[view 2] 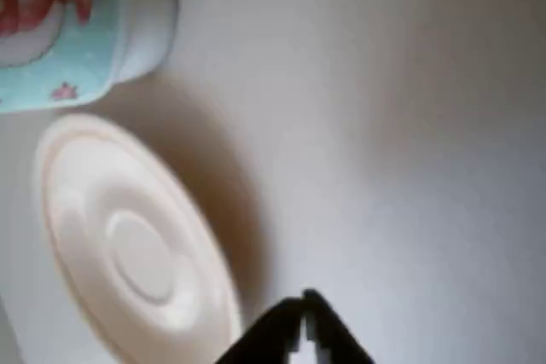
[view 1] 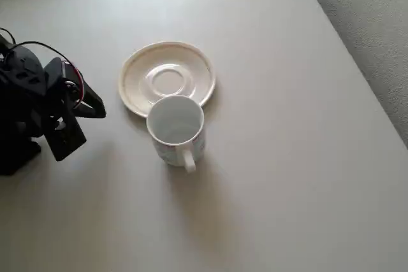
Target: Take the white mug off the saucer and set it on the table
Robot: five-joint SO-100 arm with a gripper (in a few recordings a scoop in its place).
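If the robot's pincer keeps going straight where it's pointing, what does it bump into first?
Probably the saucer: the pincer points right toward its near rim. The white mug sits slightly off that line; depth is uncertain.

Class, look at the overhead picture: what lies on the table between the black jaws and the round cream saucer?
Nothing: in the overhead view only bare beige tabletop separates the gripper from the round cream ceramic saucer.
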